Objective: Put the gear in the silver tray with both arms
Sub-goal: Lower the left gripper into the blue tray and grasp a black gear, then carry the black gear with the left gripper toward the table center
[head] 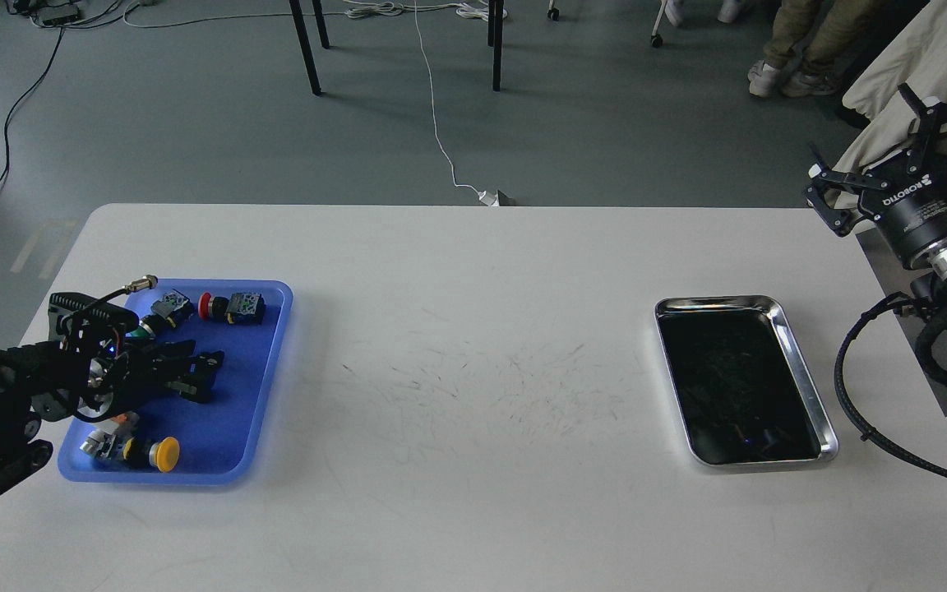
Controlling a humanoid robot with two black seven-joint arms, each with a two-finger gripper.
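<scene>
The silver tray (804, 374) lies empty on the right of the white table, its dark bottom bare. My left gripper (204, 375) hangs low over the blue plastic tray (264, 362) at the left, with its two black fingers slightly apart and nothing seen between them. In the blue tray lie a red push-button (207, 306), a green one (145, 329), a yellow one (166, 453) and a small grey part (171, 304). I cannot make out a gear among them. My right gripper (884, 154) is open and empty, raised beyond the table's right edge.
The white table (473, 370) is scuffed in the middle. A black cable loop (852, 395) from my right arm hangs just right of the silver tray. On the floor behind are chair legs, cables and a person's feet (769, 78).
</scene>
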